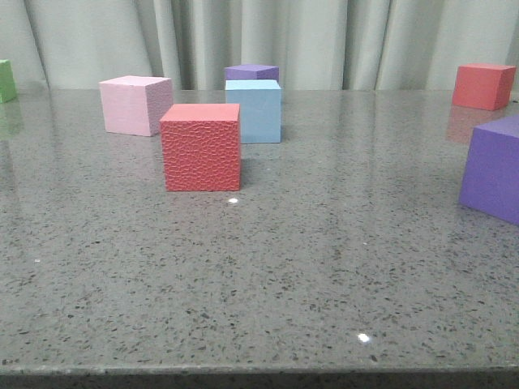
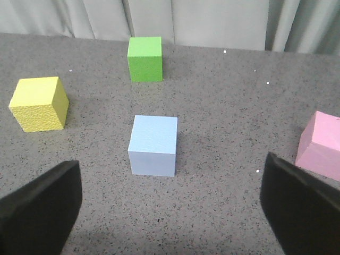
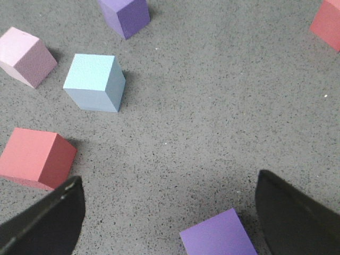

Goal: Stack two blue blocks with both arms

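Observation:
One light blue block (image 1: 253, 111) stands mid-table behind a red textured cube (image 1: 201, 147); it also shows in the right wrist view (image 3: 94, 82). A second light blue block (image 2: 153, 144) shows only in the left wrist view, ahead of my left gripper (image 2: 170, 212) and a little beyond its fingertips. The left gripper is open and empty, its dark fingers (image 2: 40, 210) wide apart. My right gripper (image 3: 170, 218) is open and empty, well short of its blue block, with a purple cube (image 3: 219, 238) between its fingers. Neither gripper shows in the front view.
Around the left gripper's block stand a green cube (image 2: 145, 58), a yellow cube (image 2: 40, 103) and a pink cube (image 2: 320, 144). The front view shows a pink cube (image 1: 134, 104), a purple cube (image 1: 251, 72) behind the blue one, a red cube (image 1: 484, 85) and a large purple cube (image 1: 495, 166) at right.

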Controlling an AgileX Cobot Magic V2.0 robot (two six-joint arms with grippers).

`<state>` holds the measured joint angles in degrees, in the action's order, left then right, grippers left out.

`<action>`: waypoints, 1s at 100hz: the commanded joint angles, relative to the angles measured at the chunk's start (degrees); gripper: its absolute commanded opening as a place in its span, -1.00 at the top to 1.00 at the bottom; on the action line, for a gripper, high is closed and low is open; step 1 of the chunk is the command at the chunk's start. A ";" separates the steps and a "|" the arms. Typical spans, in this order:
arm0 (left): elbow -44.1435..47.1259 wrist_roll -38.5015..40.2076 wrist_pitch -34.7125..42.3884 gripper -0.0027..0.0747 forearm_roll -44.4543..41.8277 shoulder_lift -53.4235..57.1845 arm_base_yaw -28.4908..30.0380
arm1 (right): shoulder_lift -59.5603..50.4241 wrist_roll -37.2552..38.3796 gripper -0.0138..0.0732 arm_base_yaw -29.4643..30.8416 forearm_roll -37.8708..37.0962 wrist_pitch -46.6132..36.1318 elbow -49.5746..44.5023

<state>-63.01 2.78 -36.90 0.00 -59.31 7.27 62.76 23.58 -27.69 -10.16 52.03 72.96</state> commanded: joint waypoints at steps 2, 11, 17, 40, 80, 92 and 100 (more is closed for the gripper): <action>-7.06 0.29 -0.40 -0.78 0.00 -4.45 -0.53 | -1.93 0.21 -0.80 0.04 -1.56 -3.82 1.37; -12.52 -0.13 -4.13 -0.78 0.00 -9.71 -0.53 | -2.21 0.21 -0.80 0.04 -1.56 -3.43 1.37; -15.41 -0.26 -6.21 -0.78 0.00 -12.83 -0.53 | -2.40 0.21 -0.80 0.04 -1.57 -3.17 1.37; -24.50 -1.36 -11.84 -0.78 -0.30 -24.29 -0.53 | -2.60 0.16 -0.80 0.04 -1.62 -2.34 1.37; -29.14 -2.01 -13.64 -0.78 -1.64 -34.80 2.35 | -2.60 0.16 -0.80 0.04 -1.62 -2.20 1.37; -29.36 -3.18 -12.98 -0.78 -1.40 -36.73 2.51 | -2.60 0.16 -0.80 0.04 -1.62 -2.20 1.37; -30.08 -3.30 -12.54 -0.78 -0.92 -38.59 2.51 | -2.60 0.16 -0.80 0.04 -1.62 -2.20 1.37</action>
<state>-90.68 0.00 -52.69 -1.58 -98.91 9.77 61.47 23.71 -27.69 -10.16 53.01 72.96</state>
